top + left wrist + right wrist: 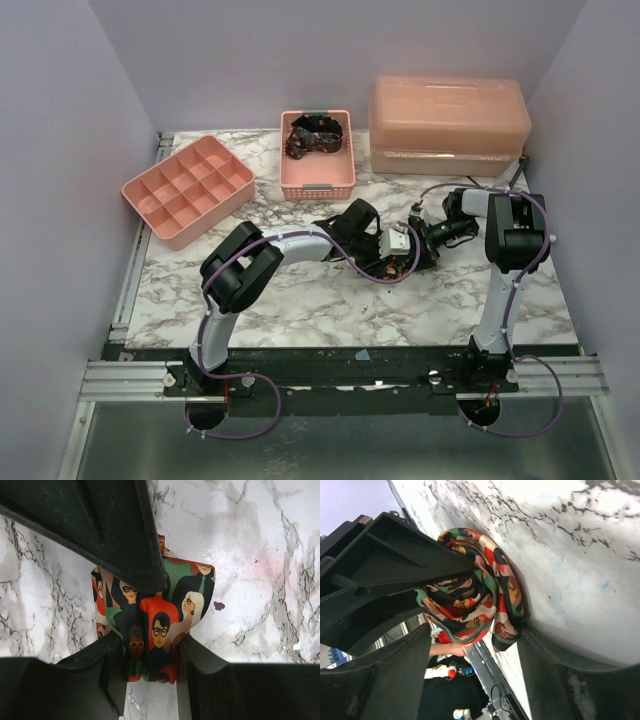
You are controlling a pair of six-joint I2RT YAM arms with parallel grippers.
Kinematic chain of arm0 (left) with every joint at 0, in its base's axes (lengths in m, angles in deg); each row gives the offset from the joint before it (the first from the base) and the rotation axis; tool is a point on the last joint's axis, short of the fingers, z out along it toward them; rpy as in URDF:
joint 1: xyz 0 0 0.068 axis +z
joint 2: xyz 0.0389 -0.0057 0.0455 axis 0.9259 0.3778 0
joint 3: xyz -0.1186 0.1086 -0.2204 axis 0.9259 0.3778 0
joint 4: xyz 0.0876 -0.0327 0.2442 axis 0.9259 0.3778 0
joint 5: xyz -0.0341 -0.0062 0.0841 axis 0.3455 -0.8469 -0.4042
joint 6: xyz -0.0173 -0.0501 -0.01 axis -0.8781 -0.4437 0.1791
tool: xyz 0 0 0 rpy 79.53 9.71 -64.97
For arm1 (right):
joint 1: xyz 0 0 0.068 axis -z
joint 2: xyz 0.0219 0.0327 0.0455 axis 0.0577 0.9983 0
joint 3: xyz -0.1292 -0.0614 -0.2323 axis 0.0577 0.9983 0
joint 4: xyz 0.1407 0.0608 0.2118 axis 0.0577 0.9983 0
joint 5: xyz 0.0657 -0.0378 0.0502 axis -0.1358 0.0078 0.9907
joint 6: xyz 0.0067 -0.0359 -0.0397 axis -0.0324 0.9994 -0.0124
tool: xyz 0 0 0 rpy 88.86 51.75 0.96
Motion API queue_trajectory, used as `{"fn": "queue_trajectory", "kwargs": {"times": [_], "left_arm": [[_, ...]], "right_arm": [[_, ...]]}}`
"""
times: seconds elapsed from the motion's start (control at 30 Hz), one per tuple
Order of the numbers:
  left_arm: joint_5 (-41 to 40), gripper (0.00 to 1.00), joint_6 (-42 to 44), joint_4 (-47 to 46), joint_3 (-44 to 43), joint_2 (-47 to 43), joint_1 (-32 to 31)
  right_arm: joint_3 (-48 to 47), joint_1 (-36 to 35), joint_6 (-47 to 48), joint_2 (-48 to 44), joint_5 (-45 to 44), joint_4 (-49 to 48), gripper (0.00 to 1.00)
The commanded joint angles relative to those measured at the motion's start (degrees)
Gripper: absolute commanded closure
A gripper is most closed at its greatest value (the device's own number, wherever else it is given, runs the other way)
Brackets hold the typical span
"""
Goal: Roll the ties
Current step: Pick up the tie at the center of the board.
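Note:
A rolled tie [170, 605] printed with red, orange and green faces rests on the marble table [260, 555]. My left gripper [150, 655] is shut on the lower end of this roll, one finger pressed to each side. My right gripper [475, 635] stands open around the same roll [470, 595]. Its right finger [555, 670] touches the fabric and its left finger [385, 675] stays apart from it. In the top view both grippers meet mid-table, left [398, 252] and right [420, 232], and they hide part of the roll. A second dark tie [315, 135] lies bunched in the pink basket [318, 185].
A pink divided tray [187, 190] sits at the back left. A large pink lidded box [450, 120] stands at the back right behind the right arm. The basket is at the back centre, just beyond the grippers.

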Motion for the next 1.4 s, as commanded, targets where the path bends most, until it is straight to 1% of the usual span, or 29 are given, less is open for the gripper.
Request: {"fn": "queue_trajectory", "kwargs": {"times": [0.0, 0.03, 0.1, 0.13, 0.2, 0.3, 0.4, 0.43, 0.47, 0.5, 0.53, 0.63, 0.67, 0.7, 0.73, 0.87, 0.93, 1.0, 1.07, 1.1, 1.13, 1.17, 1.2, 1.23, 1.37], "left_arm": [[-3.5, 0.96, 0.9, 8.4, 2.4, 4.2, -0.1], [-3.4, 0.96, 0.9, 8.3, 2.4, 4.1, -0.1], [-3.4, 0.96, 0.9, 8.4, 2.3, 4.2, -0.2], [-3.4, 0.96, 0.8, 8.5, 2.3, 4.2, -0.2], [-3.4, 0.96, 0.8, 8.5, 2.2, 4.2, -0.1], [-3.2, 0.95, 0.2, 8.4, 2.3, 4.1, 0.0], [-2.7, 0.93, -0.8, 7.8, 2.4, 4.0, 0.0], [-2.3, 0.88, -1.4, 7.5, 2.5, 3.8, 0.0], [-1.8, 0.79, -1.8, 7.0, 2.7, 3.4, 0.2], [-1.1, 0.69, -2.4, 5.9, 3.3, 2.5, 0.3], [-0.2, 0.58, -3.2, 4.5, 4.1, 1.2, 0.5], [1.8, 0.37, -6.4, -1.4, 7.4, -4.1, 1.3], [2.4, 0.23, -7.8, -3.7, 8.7, -6.8, 1.6], [2.8, 0.04, -8.5, -5.4, 10.2, -9.0, 1.8], [2.8, 0.02, -8.8, -8.1, 11.3, -11.7, 1.9], [0.5, 0.02, -7.9, -17.6, 18.5, -21.1, 1.9], [-2.0, 0.02, -7.5, -19.8, 21.2, -24.2, 2.2], [-7.0, 0.02, -8.4, -24.7, 24.4, -26.8, 2.2], [-8.5, 0.02, -5.9, -27.0, 26.7, -28.9, 2.3], [-8.9, 0.02, -4.6, -26.5, 26.9, -29.7, 2.3], [-7.1, 0.02, -2.8, -22.9, 25.6, -30.0, 2.5], [-4.0, 0.02, -1.0, -18.7, 24.2, -30.3, 3.1], [0.6, 0.02, -0.4, -16.6, 23.0, -30.7, 4.0], [1.7, 0.02, -1.0, -16.4, 22.6, -31.0, 4.5], [-4.5, 0.02, -2.2, -18.0, 20.5, -29.3, 3.2]], "right_arm": [[1.1, -0.4, 3.5, -1.5, 4.4, -0.1, 0.25], [1.2, -0.4, 3.3, -1.5, 4.6, -0.3, 0.21], [1.1, -2.1, 2.8, -1.1, 4.6, -1.0, 0.2], [1.2, -2.2, 2.3, -0.9, 4.6, -1.5, 0.23], [1.2, -2.6, 1.4, -0.6, 4.0, -2.5, 0.33], [1.7, -3.1, 1.4, -0.8, 3.7, -2.6, 0.43], [2.8, -3.4, 1.7, -1.8, 2.1, -2.8, 0.7], [3.1, -3.4, 1.8, -2.1, 1.3, -2.9, 0.8], [3.1, -3.4, 1.9, -2.3, 0.5, -3.0, 0.92], [3.1, -3.3, 1.9, -2.5, -0.1, -3.0, 0.99], [2.9, -3.4, 2.0, -2.6, -0.4, -2.9, 0.99], [1.4, -3.4, 2.0, -4.3, -0.4, -2.5, 0.99], [0.9, -3.4, 1.7, -5.2, -0.3, -2.5, 0.99], [0.1, -3.4, 1.4, -6.3, 0.0, -2.4, 0.99], [-0.5, -3.4, 1.3, -7.2, 0.1, -2.2, 0.99], [-2.2, -3.8, 1.9, -10.1, 0.1, -1.0, 0.99], [-2.6, -4.0, 2.8, -11.1, 0.0, -0.2, 0.99], [-3.0, -4.2, 3.5, -12.2, 0.0, 0.8, 0.99], [-3.9, -4.4, 4.5, -13.1, 0.6, 2.1, 0.99], [-4.4, -4.5, 4.9, -13.7, 0.9, 2.8, 0.99], [-5.1, -4.7, 5.3, -14.2, 1.2, 3.3, 0.99], [-5.5, -5.0, 5.3, -14.8, 1.2, 3.4, 0.99], [-6.1, -5.3, 5.6, -15.2, 1.4, 3.9, 0.99], [-6.8, -5.6, 6.2, -15.6, 1.4, 4.5, 0.99], [-8.1, -7.3, 7.2, -16.7, 1.3, 5.9, 1.0]]}}
